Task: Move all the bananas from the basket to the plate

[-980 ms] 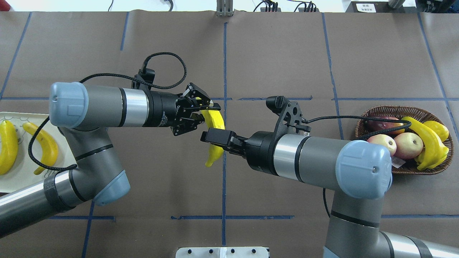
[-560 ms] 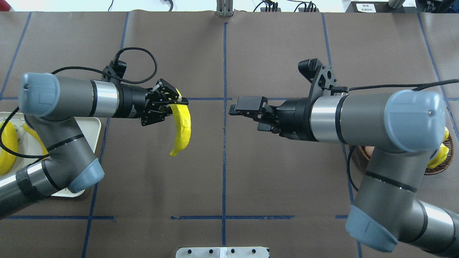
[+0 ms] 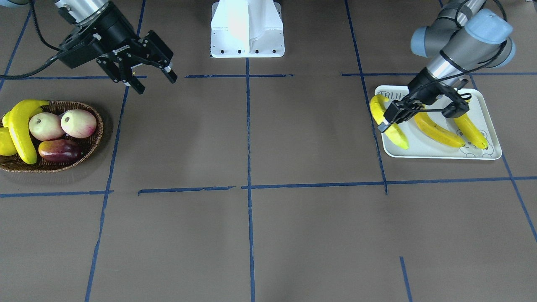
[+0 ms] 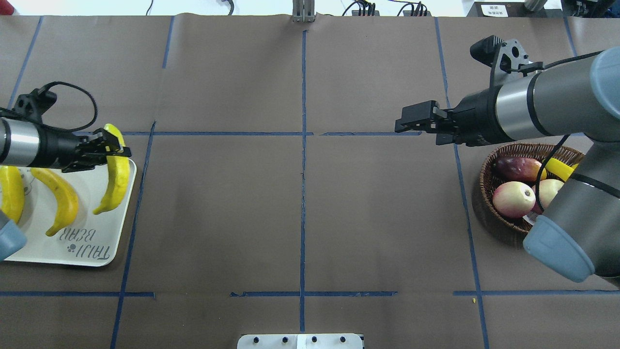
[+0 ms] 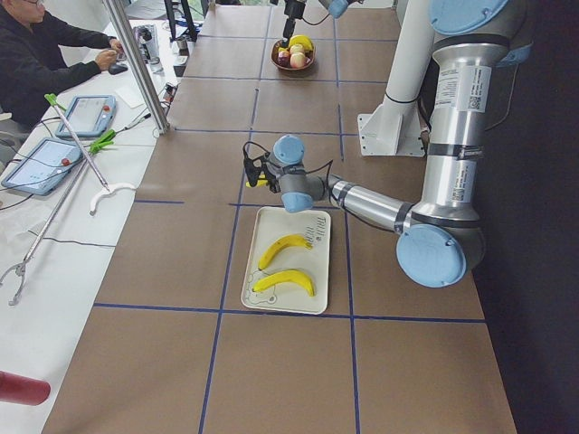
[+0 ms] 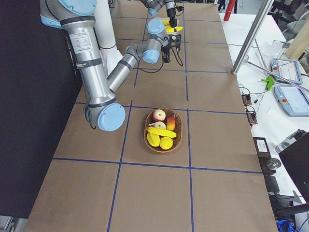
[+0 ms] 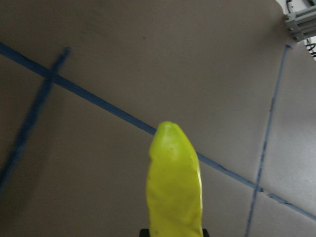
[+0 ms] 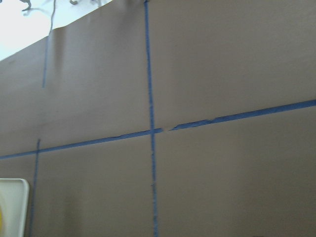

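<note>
Firstly, left claw (image 4: 104, 149): clenched on the upper part of a long curved glossy yellow banana (image 4: 115, 182), which hangs below it.
Held banana: its lower end is over the flat white rectangular plate (image 4: 36, 237) with grey lettering, beside the plate's edge nearest the middle of the surface. Its upper tip reaches past the plate's rim. Whether it touches the plate cannot be told.
Plate contents: a second yellow banana (image 4: 62, 199) lies flat near the plate's middle. A third yellow banana (image 4: 10, 194) lies beyond it, on the side away from the held one. The two are apart.
Right claw (image 3: 156, 84): released, jaws spread with nothing between them. It hovers above bare surface, off to one side of the basket.
Basket: a shallow oval brown wicker basket (image 3: 54, 167) stands at the opposite end of the surface from the plate.
Fourth yellow banana (image 3: 21, 130): in the basket, along its outer side, partly over a stubby yellow fruit (image 3: 5, 144).
Other fruit in basket: two pale red-blushed apples (image 3: 45, 126) (image 3: 78, 123) sit side by side, with a dark purple-red oval fruit (image 3: 58, 151) beside them.
Surface (image 3: 302, 130): a brown sheet crossed by blue tape lines.
</note>
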Robot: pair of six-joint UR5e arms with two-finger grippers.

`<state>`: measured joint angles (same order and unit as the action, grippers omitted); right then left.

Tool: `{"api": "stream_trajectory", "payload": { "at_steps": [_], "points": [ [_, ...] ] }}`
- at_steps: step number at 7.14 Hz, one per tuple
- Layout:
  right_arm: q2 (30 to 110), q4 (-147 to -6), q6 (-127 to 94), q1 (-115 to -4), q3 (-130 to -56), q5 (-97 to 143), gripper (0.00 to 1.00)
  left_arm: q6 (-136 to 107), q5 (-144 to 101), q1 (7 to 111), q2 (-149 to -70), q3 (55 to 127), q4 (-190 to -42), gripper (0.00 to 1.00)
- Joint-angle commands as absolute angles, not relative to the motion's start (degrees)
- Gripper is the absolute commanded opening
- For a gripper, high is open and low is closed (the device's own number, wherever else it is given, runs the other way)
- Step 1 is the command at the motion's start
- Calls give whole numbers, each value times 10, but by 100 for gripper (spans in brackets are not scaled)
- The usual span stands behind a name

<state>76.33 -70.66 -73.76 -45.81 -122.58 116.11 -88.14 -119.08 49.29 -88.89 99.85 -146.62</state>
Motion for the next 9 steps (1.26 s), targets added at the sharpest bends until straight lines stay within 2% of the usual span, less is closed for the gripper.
{"api": "stream_trajectory", "payload": {
  "at_steps": [1, 2, 3, 4, 7, 9],
  "points": [
    [817, -748, -628, -520, -1234, 1227, 100, -817, -1189, 497, -800, 1003, -1465, 0],
    [829, -748, -610, -526, -1234, 1231, 100, -817, -1189, 492, -799, 1004, -1464, 3],
    [834, -748, -608, -527, -1233, 1231, 100, -821, -1191, 489, -809, 1003, -1463, 56],
    [842, -748, -597, -531, -1234, 1231, 100, -822, -1191, 487, -821, 1003, -1463, 99],
    [892, -741, -529, -548, -1235, 1231, 100, -824, -1199, 488, -843, 1005, -1463, 100],
    [991, -714, -415, -573, -1237, 1232, 100, -824, -1246, 495, -884, 1032, -1388, 100]
  ]
}}
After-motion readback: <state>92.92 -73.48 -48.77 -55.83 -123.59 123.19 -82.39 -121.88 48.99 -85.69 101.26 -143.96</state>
